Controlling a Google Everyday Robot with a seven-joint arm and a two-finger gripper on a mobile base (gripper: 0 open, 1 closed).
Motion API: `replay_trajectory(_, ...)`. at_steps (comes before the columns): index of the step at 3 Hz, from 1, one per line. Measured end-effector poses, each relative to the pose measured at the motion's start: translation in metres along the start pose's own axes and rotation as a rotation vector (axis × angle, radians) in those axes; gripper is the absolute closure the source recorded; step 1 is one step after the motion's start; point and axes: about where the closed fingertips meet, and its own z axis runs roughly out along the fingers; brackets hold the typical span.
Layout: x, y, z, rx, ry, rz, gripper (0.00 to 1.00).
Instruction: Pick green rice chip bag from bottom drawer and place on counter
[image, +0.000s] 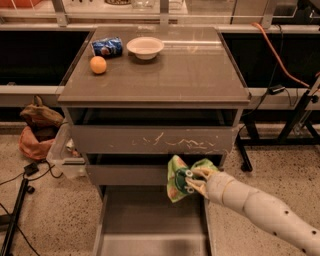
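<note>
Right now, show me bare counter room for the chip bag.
The counter is bare across its right half, from the bowl to the right edge, and along the front strip before the orange. Its back-left corner is crowded: blue can, bowl, orange. The pincer, shut on the green rice chip bag, hangs over the open bottom drawer.

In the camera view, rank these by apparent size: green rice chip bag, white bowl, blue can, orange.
1. green rice chip bag, held by the gripper above the bottom drawer; it is nearest the camera, which inflates it
2. white bowl
3. blue can
4. orange
</note>
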Motion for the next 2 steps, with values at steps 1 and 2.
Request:
replay_trajectory(1,-0.088,-0.044,-0.038,0.055,-0.053,-0.088,1.00)
replay_trajectory(2,-0.159,-0.066,-0.069,0.112,-0.134,-0.163,1.00)
